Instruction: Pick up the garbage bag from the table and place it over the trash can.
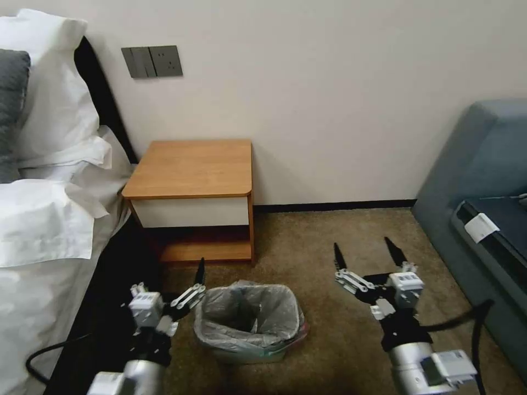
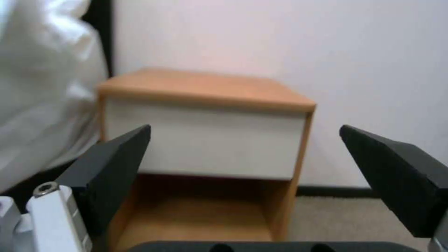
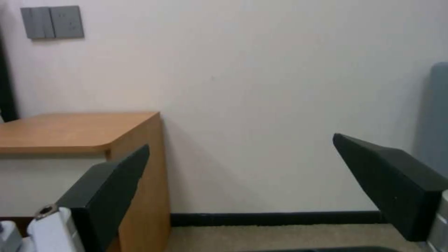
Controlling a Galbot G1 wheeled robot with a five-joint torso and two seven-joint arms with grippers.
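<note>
Bag: garbage bag (image 1: 250,315) sits lower centre of my head view, its grey crinkly plastic lining the trash can with a pinkish edge showing at the lower right rim.
Bin: trash can (image 1: 250,355) stands on the carpet (image 1: 329,241), just below the table in the frame; I see only a strip of its beige wall under the bag.
Table: table (image 1: 192,167) is left of centre against the wall (image 1: 329,82), its orange-brown top bare, white drawer front and lower shelf beneath.
Left tool: left gripper (image 1: 181,288) hangs just left of the bin at lower left, fingers spread apart, holding nothing.
Right tool: right gripper (image 1: 366,253) hovers lower right, well apart from the bin, fingers wide apart and empty.
Surroundings: bed (image 1: 49,219) with white sheets at left, grey sofa (image 1: 483,164) at right, switch plate (image 1: 152,61) at upper left.
</note>
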